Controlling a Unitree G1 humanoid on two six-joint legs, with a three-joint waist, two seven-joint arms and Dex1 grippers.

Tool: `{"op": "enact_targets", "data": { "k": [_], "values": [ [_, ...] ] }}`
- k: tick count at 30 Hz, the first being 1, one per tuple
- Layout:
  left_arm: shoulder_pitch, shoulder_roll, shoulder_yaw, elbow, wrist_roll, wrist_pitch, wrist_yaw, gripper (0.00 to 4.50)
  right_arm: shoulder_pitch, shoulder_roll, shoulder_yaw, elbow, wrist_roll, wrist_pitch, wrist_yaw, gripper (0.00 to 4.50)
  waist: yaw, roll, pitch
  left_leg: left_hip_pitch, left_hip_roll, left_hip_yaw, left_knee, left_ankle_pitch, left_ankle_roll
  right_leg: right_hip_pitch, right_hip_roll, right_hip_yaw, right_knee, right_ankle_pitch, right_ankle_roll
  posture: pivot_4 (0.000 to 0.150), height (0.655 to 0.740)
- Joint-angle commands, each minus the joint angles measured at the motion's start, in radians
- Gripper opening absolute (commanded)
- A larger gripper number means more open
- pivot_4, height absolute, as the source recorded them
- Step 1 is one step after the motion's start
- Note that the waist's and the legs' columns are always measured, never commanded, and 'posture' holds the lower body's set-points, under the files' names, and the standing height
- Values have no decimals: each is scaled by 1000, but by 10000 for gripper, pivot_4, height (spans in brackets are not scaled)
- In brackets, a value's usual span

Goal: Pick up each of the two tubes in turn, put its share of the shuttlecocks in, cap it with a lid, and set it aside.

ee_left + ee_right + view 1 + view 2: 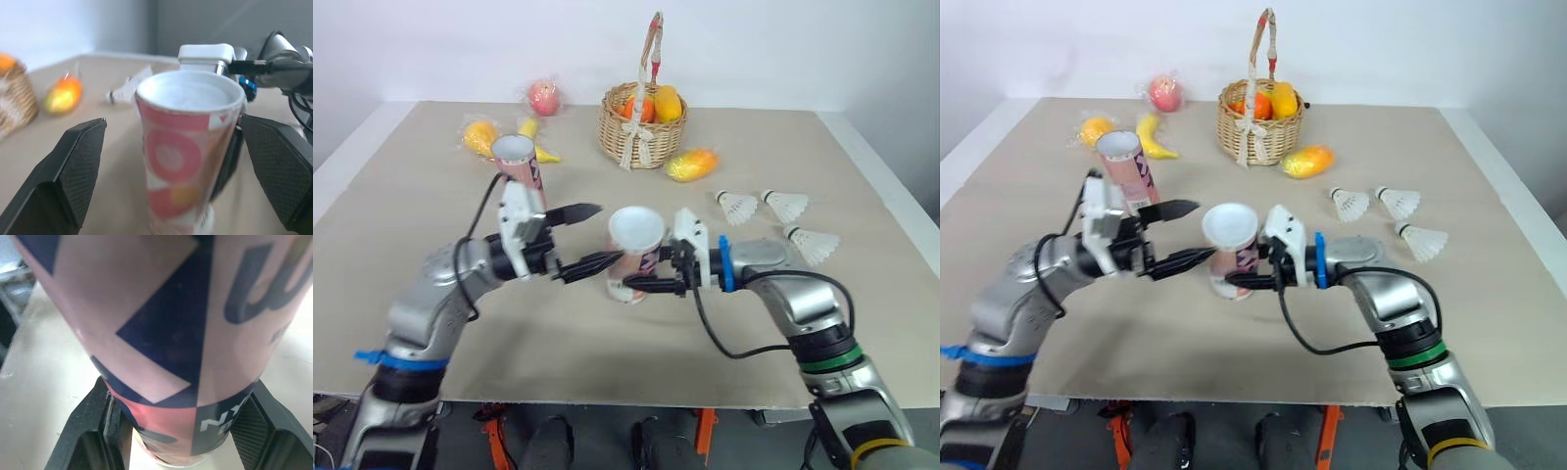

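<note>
A pink patterned tube [634,253] with a white top leans slightly near the table's middle. My right gripper [653,278] is shut on its lower part; in the right wrist view both fingers [93,431] press its sides. My left gripper [600,235] is open just to the left of this tube, which appears between its spread fingers [68,181] in the left wrist view. A second tube [518,163] stands upright farther back on the left. Three white shuttlecocks [736,207], [785,205], [813,243] lie on the table to the right.
A wicker basket [641,127] of fruit stands at the back centre, with a mango [691,164] next to it. A peach [544,96], an orange fruit [480,135] and a banana [539,147] lie at the back left near the second tube.
</note>
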Motion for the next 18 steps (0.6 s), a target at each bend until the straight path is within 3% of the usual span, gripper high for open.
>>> {"op": "enact_targets", "data": {
  "k": [1, 9, 18],
  "values": [
    [-89, -51, -43, 68, 35, -30, -6, 45000, 6, -66, -158, -24, 40, 9, -53, 27114, 0, 0, 0, 0, 0, 0, 0, 0, 0, 0, 0, 0, 0, 0, 0, 1500, 7400],
    [-244, -179, -118, 269, 86, -73, -75, 45000, -77, -261, -577, 341, 29, -7, -377, 27114, 1, 1, 0, -1, -2, 1, 0, -1, 1, 0, -1, 2, 0, 0, 0, 1500, 7400],
    [-339, -280, -105, 446, 145, -121, -35, 45000, -172, -419, -636, 841, -113, -187, -672, 27114, -10, 4, -1, 2, -2, 7, 0, -2, 3, 0, -1, 9, 0, 0, 1, 1500, 7400]
  ]
}}
